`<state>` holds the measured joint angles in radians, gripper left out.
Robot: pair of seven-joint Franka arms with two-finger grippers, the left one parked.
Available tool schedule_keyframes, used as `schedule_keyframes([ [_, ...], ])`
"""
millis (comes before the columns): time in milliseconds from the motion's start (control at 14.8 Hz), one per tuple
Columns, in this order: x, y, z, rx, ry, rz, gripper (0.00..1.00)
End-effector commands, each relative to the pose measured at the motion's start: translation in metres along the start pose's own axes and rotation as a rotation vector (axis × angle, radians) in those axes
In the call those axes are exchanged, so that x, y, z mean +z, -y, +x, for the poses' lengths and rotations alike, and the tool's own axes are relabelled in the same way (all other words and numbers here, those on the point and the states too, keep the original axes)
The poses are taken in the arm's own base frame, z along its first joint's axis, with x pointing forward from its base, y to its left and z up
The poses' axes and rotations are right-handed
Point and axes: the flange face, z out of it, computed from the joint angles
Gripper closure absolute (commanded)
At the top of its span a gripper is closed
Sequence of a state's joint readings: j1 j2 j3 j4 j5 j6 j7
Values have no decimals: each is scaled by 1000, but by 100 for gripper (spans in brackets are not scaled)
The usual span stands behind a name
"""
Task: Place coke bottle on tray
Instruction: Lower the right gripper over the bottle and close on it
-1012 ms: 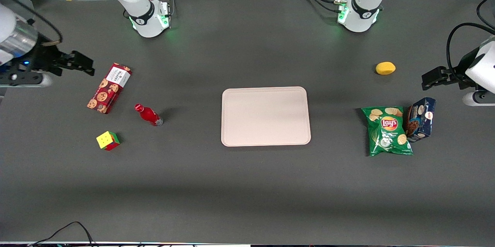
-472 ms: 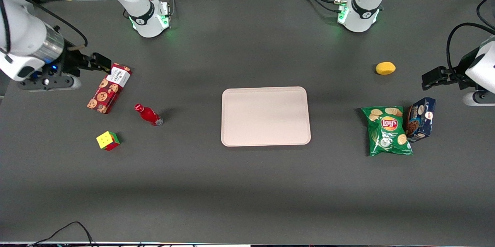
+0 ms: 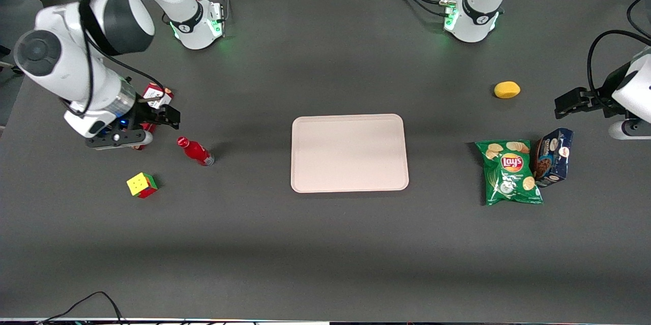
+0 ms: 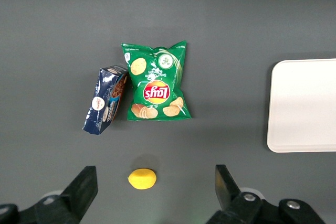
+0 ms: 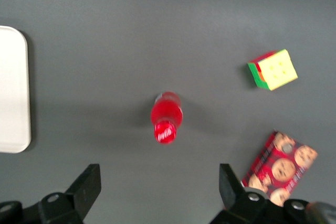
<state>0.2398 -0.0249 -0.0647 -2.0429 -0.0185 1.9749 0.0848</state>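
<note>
The coke bottle point(image 3: 196, 151) is small and all red with a red cap, and stands on the dark table toward the working arm's end. The right wrist view shows it from above point(image 5: 167, 115). The tray point(image 3: 350, 182) is pale pink-beige and bare, at the table's middle; two rounded corners show in the right wrist view point(image 5: 13, 87). My right gripper point(image 3: 169, 117) is open and empty. It hangs above the table beside the bottle, a little farther from the front camera, apart from it. In the right wrist view its gripper point(image 5: 157, 184) stands wide apart, with the bottle just ahead of the gap.
A red cookie box point(image 3: 154, 94) lies partly hidden under my gripper; it also shows in the right wrist view point(image 5: 281, 165). A coloured cube point(image 3: 142, 184) sits nearer the front camera. A green chips bag point(image 3: 510, 171), a blue box point(image 3: 553, 156) and a yellow lemon point(image 3: 507, 89) lie toward the parked arm's end.
My right arm has swung in from the table's end toward the bottle and now covers part of the cookie box. The bottle, tray and other things have not moved.
</note>
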Motion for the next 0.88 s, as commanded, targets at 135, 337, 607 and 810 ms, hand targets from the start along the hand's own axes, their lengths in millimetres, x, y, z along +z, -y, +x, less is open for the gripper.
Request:
schedule_keyframes([
  [135, 59, 0, -21, -86, -58, 6, 0],
  [337, 78, -2, -22, -103, -54, 4, 0],
  [607, 114, -2, -13, -144, -22, -2, 0],
  [810, 124, -2, -9, -144, -20, -4, 0],
])
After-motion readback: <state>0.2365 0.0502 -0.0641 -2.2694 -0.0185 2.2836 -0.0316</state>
